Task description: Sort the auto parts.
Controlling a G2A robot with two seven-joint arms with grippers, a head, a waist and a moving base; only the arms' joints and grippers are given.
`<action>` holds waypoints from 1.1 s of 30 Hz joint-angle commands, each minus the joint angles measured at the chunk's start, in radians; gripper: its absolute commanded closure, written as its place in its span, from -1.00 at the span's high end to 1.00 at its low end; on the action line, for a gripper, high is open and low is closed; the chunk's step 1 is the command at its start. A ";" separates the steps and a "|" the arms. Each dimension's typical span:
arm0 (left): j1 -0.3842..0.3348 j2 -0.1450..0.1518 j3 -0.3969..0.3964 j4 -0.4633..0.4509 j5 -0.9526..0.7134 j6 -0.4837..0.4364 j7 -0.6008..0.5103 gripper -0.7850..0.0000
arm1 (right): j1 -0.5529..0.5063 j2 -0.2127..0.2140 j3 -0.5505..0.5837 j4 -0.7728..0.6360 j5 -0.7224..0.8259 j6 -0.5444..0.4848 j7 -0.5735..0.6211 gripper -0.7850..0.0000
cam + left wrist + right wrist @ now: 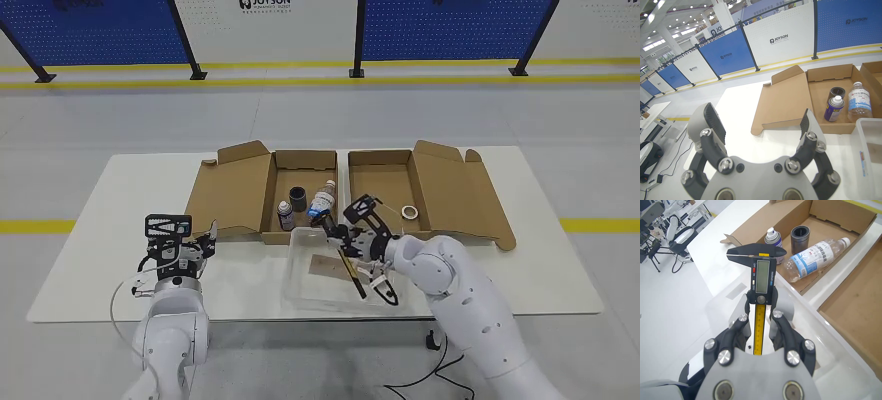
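Right hand (761, 303) gripping caliper (762, 275), beam partly hidden by hand

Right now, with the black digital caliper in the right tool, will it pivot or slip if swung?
The black digital caliper looks rigid, so no flop. The right tool pinches it where yellow beam meets display, head overhanging, so it may pivot. Smooth beam: slipping seems possible.

Matt cardboard box (238, 195), clear plastic bottle (810, 258)
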 commanded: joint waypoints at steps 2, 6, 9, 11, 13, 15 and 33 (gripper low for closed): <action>0.000 0.000 0.000 0.000 0.000 0.000 0.000 1.00 | 0.020 0.003 0.014 0.001 -0.012 0.004 -0.002 -1.00; 0.000 0.000 0.000 0.000 0.000 0.000 0.000 1.00 | 0.056 0.008 0.042 0.023 -0.035 0.016 -0.004 -1.00; 0.000 0.000 0.000 0.000 0.000 0.000 0.000 1.00 | 0.085 0.012 0.066 0.044 -0.041 0.047 0.004 -1.00; 0.000 0.000 0.000 0.000 0.000 0.000 0.000 1.00 | 0.104 0.014 0.082 0.059 -0.051 0.074 0.003 -1.00; 0.000 0.000 0.000 0.000 0.000 0.000 0.000 1.00 | 0.124 0.016 0.096 0.076 -0.071 0.105 0.003 -1.00; 0.000 0.000 0.000 0.000 0.000 0.000 0.000 1.00 | 0.144 0.018 0.110 0.098 -0.093 0.132 -0.004 -1.00; 0.000 0.000 0.000 0.000 0.000 0.000 0.000 1.00 | 0.301 0.000 0.114 0.400 -0.176 0.361 -0.142 -1.00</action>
